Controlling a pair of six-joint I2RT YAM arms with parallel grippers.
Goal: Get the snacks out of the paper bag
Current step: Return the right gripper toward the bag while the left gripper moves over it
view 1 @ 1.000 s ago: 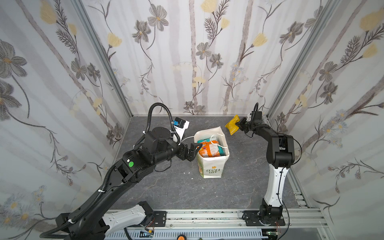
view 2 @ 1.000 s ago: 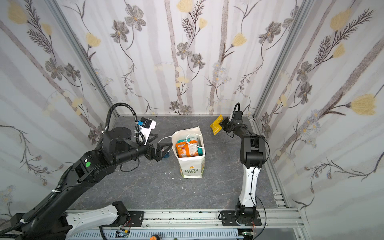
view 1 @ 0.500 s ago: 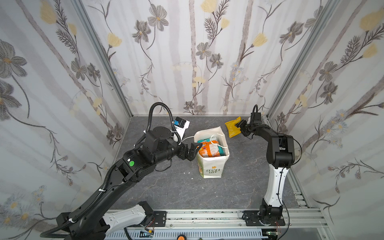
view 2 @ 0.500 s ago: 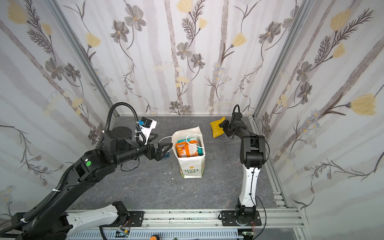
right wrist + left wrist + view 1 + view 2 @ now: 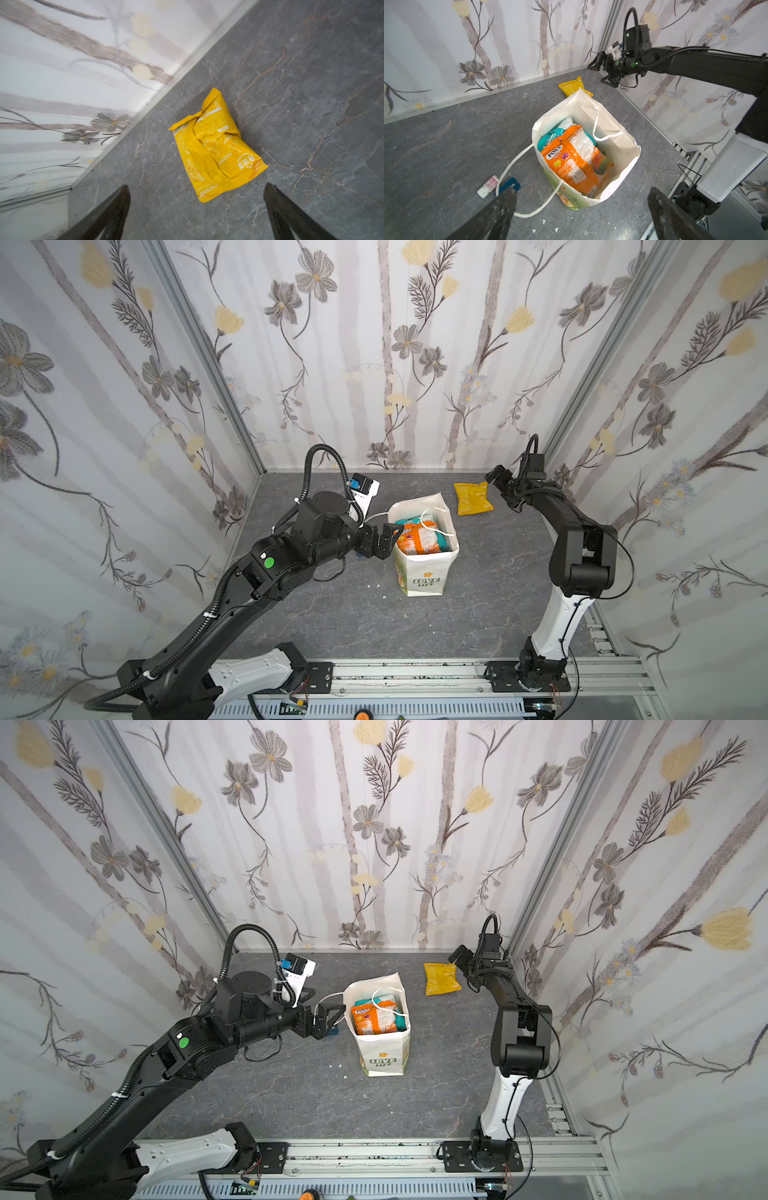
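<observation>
The white paper bag (image 5: 419,585) (image 5: 382,1060) (image 5: 618,145) stands upright and open in mid-table. Snacks fill it: an orange packet (image 5: 417,539) (image 5: 374,1019) (image 5: 571,162) lies on top of a teal packet (image 5: 552,135). A yellow packet (image 5: 471,498) (image 5: 441,978) (image 5: 214,149) lies flat on the table at the back right. My right gripper (image 5: 500,489) (image 5: 464,971) (image 5: 196,188) hangs open just right of it, holding nothing. My left gripper (image 5: 390,541) (image 5: 332,1019) (image 5: 581,193) is open by the bag's left rim, above it, and empty.
A small dark blue box (image 5: 509,185) and a tiny white-and-pink bottle (image 5: 488,186) lie on the table left of the bag. One cord handle (image 5: 512,166) loops down onto the table beside them. Flowered walls close in three sides. A metal rail (image 5: 415,672) runs along the front.
My right gripper has opened and let go of the yellow packet, which now lies on the table at the back right. The left arm has barely moved.
</observation>
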